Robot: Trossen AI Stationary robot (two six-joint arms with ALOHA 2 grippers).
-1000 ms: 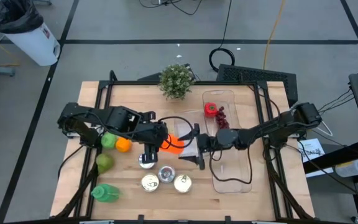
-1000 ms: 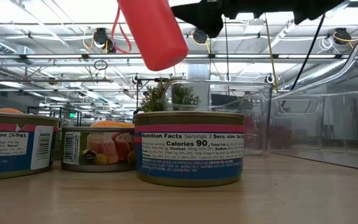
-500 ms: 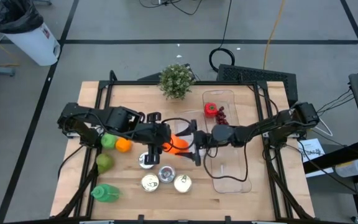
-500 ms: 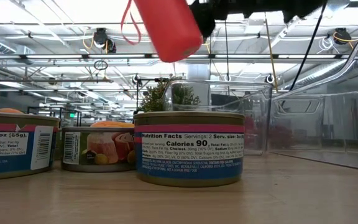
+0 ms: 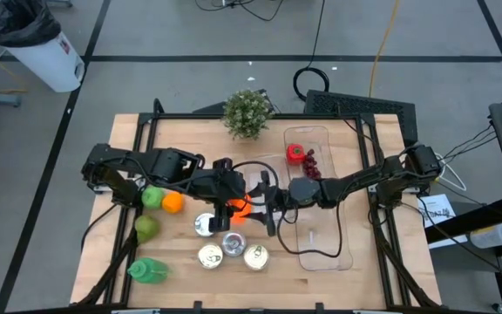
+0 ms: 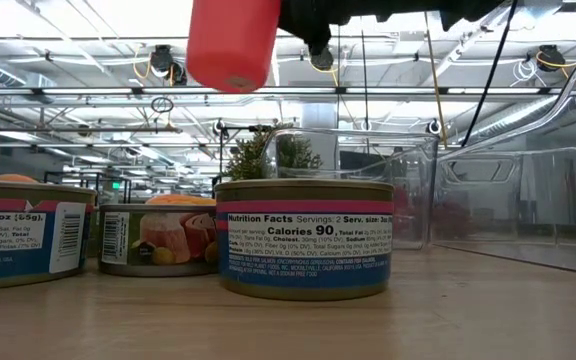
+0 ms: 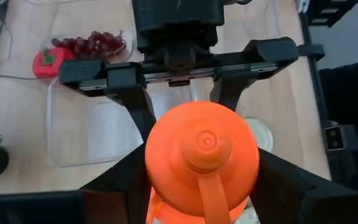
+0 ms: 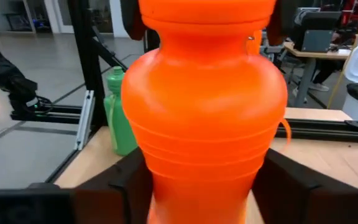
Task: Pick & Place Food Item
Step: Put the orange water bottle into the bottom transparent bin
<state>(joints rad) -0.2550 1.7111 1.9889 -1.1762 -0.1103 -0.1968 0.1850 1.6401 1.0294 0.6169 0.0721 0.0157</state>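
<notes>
- the orange bottle (image 5: 240, 207) hangs in the air above the wooden table (image 5: 129, 131), over the cans (image 5: 230, 247), between both grippers.
- the left gripper (image 5: 234, 206) has its fingers (image 7: 114, 180) clamped on the bottle's cap end, seen close in its wrist view (image 7: 202, 158).
- the right gripper (image 5: 262, 206) meets it from the side of the clear tray (image 5: 345, 249); its fingers (image 8: 129, 180) sit against both sides of the bottle body (image 8: 204, 118), gripping it.
- in the low view the bottle (image 6: 232, 42) is well above the nearest can (image 6: 305, 238).
- the tray holds a red pepper (image 5: 295, 153) and grapes (image 5: 310, 165).
</notes>
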